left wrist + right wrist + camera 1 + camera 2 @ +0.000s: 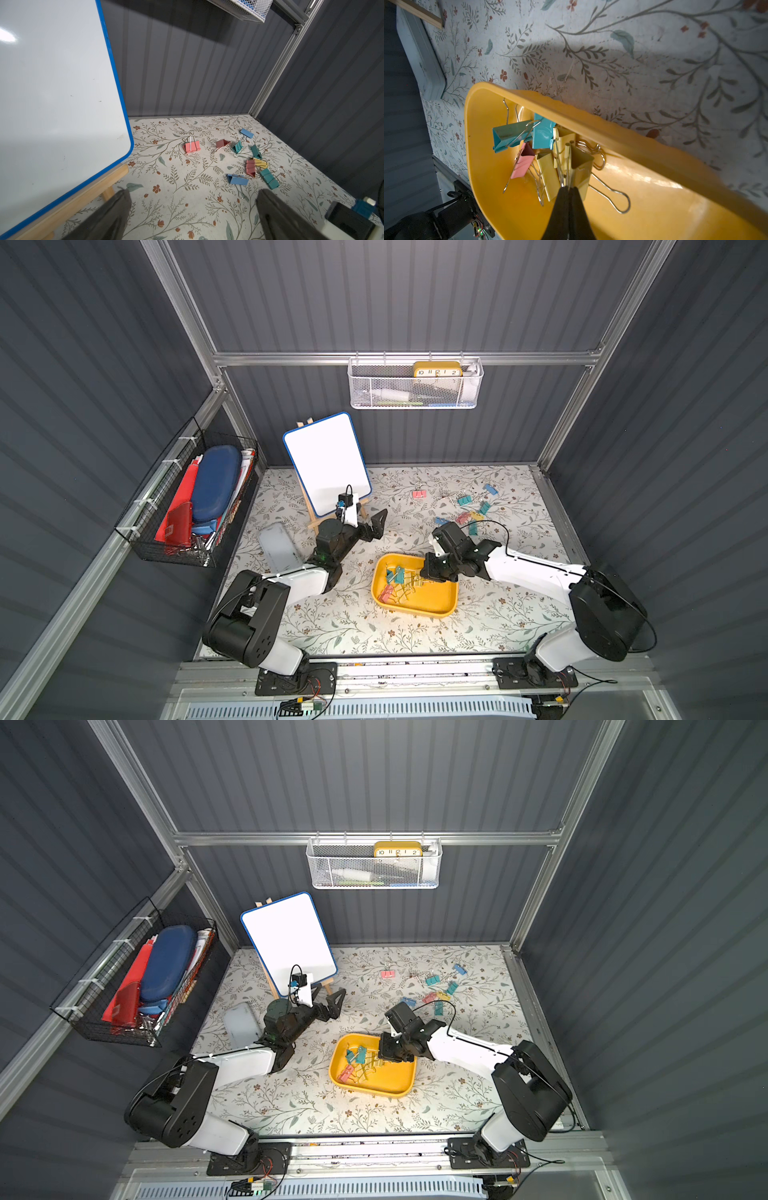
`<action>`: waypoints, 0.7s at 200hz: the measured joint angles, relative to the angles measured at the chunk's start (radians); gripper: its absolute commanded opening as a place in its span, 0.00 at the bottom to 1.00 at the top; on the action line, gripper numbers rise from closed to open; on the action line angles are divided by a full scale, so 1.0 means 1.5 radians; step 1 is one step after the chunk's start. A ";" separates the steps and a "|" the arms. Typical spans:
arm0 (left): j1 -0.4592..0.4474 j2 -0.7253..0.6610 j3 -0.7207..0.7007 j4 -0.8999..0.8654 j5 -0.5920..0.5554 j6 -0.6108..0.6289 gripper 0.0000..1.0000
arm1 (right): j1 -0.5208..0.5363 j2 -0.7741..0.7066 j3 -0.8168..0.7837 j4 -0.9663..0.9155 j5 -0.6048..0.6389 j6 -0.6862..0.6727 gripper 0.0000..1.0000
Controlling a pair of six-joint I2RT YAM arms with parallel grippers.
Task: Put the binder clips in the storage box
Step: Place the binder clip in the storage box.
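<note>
While the left gripper (192, 198), at frame left, hangs with its jaws wide apart and empty, the storage box (440, 608) at lower centre holds several binder clips (395, 577). Over it, the right gripper (568, 190) pinches a yellow clip (581, 166) by its wire handles. The loose clips (469, 515) at right look light, stiff and slick, so I'd grab the wire loops.

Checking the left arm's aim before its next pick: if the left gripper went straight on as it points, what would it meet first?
Likely the floral tabletop just short of the pink binder clip, the one straight ahead of the open left gripper. Depth is unclear; that clip's wire handle could come first.
</note>
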 measured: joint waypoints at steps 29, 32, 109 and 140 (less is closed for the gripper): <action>0.000 0.017 0.023 -0.013 -0.003 0.000 0.99 | 0.001 -0.011 -0.003 0.001 0.033 0.000 0.37; 0.000 0.020 0.025 -0.013 -0.003 0.000 0.98 | 0.000 -0.018 -0.005 0.001 0.042 0.003 0.40; -0.141 0.196 0.289 -0.197 -0.054 -0.059 0.63 | -0.209 -0.278 -0.075 0.045 0.170 -0.077 0.60; -0.211 0.303 0.464 -0.303 -0.066 -0.109 0.54 | -0.331 -0.284 -0.118 0.071 0.160 -0.105 0.72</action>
